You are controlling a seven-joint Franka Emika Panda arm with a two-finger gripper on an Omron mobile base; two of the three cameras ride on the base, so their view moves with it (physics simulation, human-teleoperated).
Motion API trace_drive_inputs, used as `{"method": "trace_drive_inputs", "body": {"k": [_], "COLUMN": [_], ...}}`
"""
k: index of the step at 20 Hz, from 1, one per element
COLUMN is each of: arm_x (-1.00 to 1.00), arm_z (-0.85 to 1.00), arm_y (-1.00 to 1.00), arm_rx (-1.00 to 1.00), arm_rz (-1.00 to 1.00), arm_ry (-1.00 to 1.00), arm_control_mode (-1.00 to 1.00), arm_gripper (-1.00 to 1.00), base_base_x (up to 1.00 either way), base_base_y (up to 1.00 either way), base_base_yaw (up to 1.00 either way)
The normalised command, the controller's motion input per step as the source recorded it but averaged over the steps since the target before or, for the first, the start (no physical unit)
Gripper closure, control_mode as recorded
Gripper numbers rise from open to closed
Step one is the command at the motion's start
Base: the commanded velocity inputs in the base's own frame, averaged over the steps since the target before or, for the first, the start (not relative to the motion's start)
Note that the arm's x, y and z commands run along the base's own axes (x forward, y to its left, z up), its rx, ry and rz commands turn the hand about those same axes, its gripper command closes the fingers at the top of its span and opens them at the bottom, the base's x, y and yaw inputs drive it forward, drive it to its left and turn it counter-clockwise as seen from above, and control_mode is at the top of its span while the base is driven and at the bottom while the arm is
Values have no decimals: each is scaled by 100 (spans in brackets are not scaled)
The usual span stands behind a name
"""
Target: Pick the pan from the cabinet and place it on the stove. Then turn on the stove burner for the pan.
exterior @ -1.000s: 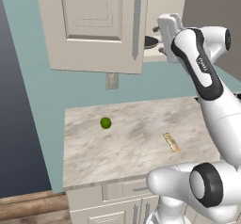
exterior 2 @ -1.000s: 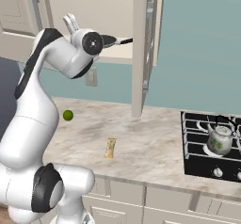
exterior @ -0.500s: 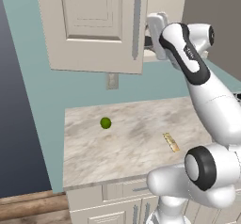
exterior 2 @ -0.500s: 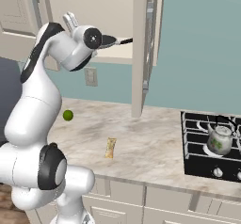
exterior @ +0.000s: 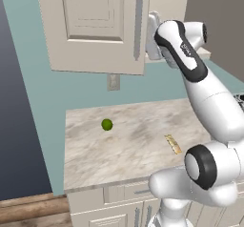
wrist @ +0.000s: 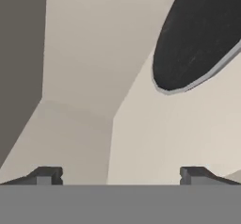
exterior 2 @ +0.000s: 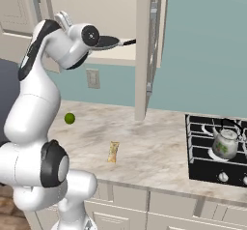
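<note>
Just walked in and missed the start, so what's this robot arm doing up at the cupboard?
The white robot arm is reaching into the open cream wall cabinet, where the round dark grey frying pan sits on the shelf. Its gripper is open and holds nothing, with the pan ahead and off to one side. The black gas cooktop carries a small kettle.

My arm is raised high and bent at the elbow, wrist well above the shoulder joint. My gripper (wrist: 120, 175) has its jaws spread wide, both dark fingertips (wrist: 47, 175) well apart, nothing between them
</note>
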Motion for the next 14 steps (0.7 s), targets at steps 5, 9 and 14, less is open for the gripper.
{"method": "trace_drive_inputs", "body": {"k": [5,9,14], "arm_x": [-47,-65,-80], "arm_z": [0,0,0], "arm_y": [50,51,54], "arm_rx": [0,0,0], "arm_rz": [12,14,15], "arm_ry": [0,-1,-3], "arm_control_mode": [-100,-100,-100], "arm_gripper": [-100,-100,-100], "base_base_x": [0,0,0], "base_base_y": [0,0,0], "base_base_yaw": [0,0,0]}}
